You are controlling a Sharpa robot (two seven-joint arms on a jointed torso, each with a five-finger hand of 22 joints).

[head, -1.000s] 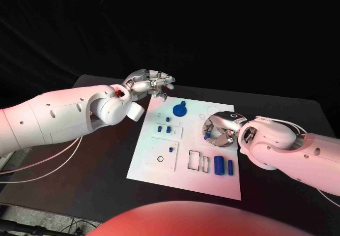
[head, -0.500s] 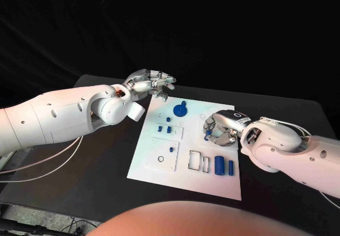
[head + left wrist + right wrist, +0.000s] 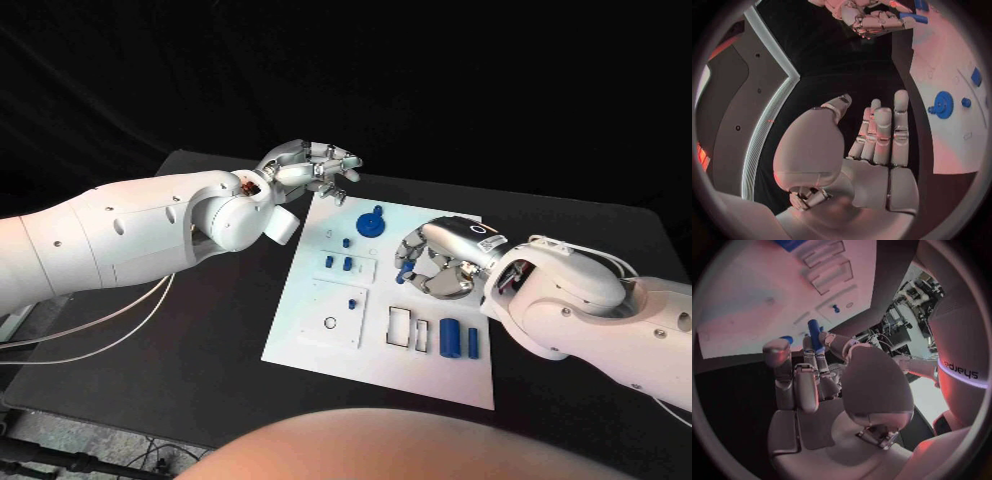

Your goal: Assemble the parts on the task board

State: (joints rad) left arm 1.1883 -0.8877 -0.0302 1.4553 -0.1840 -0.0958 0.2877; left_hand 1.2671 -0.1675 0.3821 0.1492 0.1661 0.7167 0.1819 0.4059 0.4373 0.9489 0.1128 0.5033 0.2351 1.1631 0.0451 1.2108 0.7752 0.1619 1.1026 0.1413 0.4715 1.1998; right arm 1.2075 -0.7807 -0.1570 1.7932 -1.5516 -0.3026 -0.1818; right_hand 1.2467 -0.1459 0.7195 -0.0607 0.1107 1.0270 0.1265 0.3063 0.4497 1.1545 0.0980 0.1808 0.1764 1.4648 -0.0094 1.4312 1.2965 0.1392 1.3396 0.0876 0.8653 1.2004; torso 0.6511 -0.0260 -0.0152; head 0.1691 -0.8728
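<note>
The white task board point(image 3: 325, 300) lies mid-table. On it are a blue gear point(image 3: 369, 222) at the far end, four small blue pegs point(image 3: 335, 263) left of centre, and two blue cylinders point(image 3: 459, 339) near its right edge. My right hand point(image 3: 440, 262) hovers over the board's right side and holds a blue peg point(image 3: 815, 335) between its fingers. The blue gear point(image 3: 786, 339) shows behind another fingertip. Off the board's far left corner, my left hand point(image 3: 310, 165) holds nothing; its fingers point(image 3: 882, 132) stretch out side by side. The gear point(image 3: 943, 104) lies nearer to me.
Rectangular slots point(image 3: 402, 328) sit beside the two cylinders, and a round hole point(image 3: 330, 323) lies in the near left panel. The black table point(image 3: 202, 330) extends left of the board, under my left arm.
My right hand has turned a little over the board, its fingers spreading toward the left, still holding the blue peg. My left hand has hardly moved.
</note>
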